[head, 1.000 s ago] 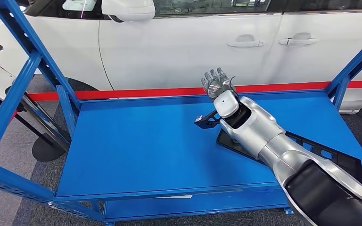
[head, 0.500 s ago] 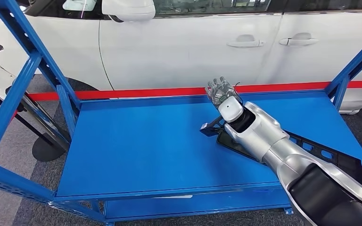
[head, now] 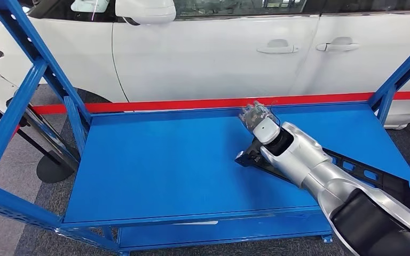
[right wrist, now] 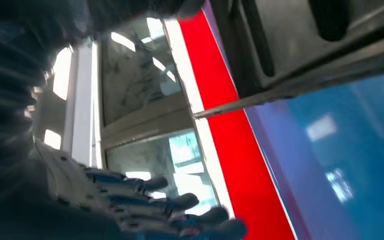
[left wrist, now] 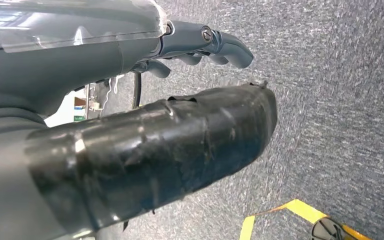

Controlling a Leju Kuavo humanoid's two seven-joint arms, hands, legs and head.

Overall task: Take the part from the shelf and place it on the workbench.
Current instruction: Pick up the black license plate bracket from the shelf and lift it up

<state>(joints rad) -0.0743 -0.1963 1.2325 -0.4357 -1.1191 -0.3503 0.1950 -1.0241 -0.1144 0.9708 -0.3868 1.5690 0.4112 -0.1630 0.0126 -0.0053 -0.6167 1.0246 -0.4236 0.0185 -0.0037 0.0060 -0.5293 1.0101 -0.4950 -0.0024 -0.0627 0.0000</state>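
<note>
A long black part point(head: 364, 172) lies on the blue shelf deck point(head: 160, 165), running from mid-shelf toward the near right corner. My right arm reaches across it, hiding its middle. My right hand point(head: 257, 115) hovers beyond the part's left end, near the shelf's back edge, fingers stretched out and apart with nothing between them. The right wrist view shows those fingers point(right wrist: 170, 202) bare, with the black part point(right wrist: 290, 45) close beside the wrist. My left hand point(left wrist: 200, 45) hangs over grey carpet, fingers loosely bent and holding nothing.
A white car point(head: 219, 48) stands just behind the shelf, past a red strip point(head: 165, 105). Blue frame posts rise at the shelf's left point(head: 26, 85) and right point(head: 400, 74). A lower blue deck point(head: 203, 232) sits underneath. Yellow floor tape point(left wrist: 280, 210) marks the carpet.
My right hand and forearm have swung to the right and dropped lower over the shelf. The part has stayed where it was.
</note>
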